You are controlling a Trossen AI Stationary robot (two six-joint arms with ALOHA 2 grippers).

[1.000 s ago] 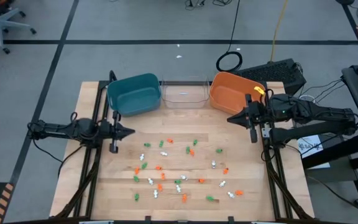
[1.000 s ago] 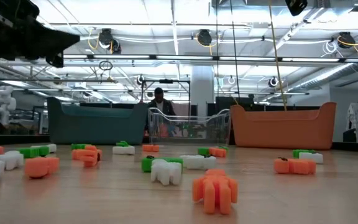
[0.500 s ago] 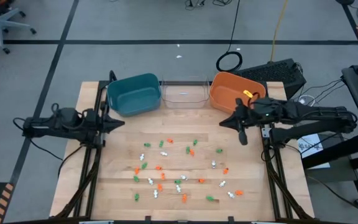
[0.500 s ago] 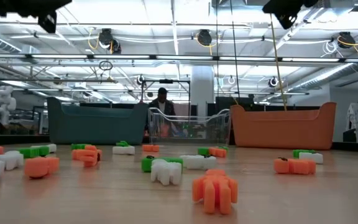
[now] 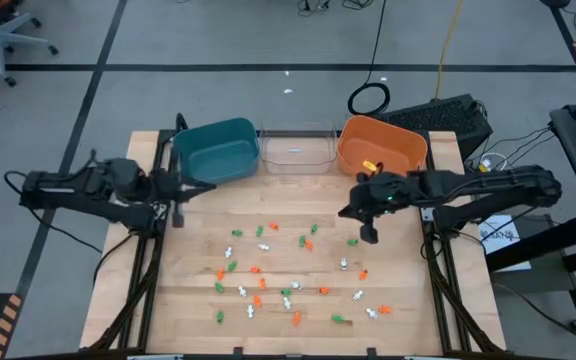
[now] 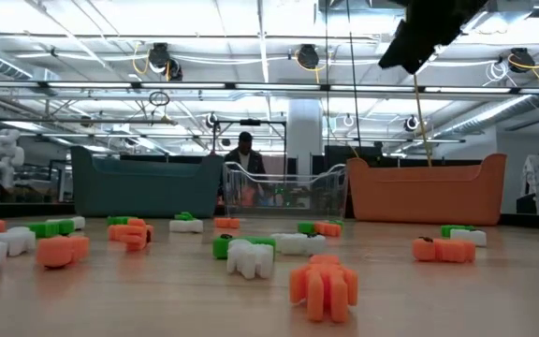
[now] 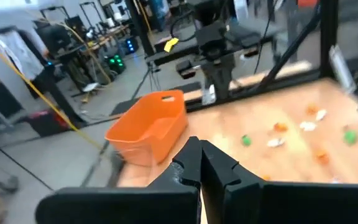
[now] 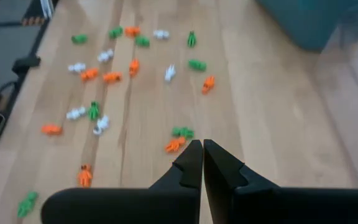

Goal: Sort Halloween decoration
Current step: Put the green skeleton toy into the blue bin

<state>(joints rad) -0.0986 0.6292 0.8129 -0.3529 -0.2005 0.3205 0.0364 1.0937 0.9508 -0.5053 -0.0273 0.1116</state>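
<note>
Claw tips pressed together on right claw [image 8: 202, 149]; only low view shows a person [image 6: 244, 150].

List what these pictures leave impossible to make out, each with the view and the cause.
- Trinkets, high view: too small to tell their shapes; only orange, green and white show.
- Teal bin and orange bin, low view: their walls hide the insides.
- Right gripper, low view: cut off by the picture's top edge.
- Clear bin, high view: see-through, so any small contents are unclear.
- Trinkets, left wrist view: blurred into coloured dots.
</note>
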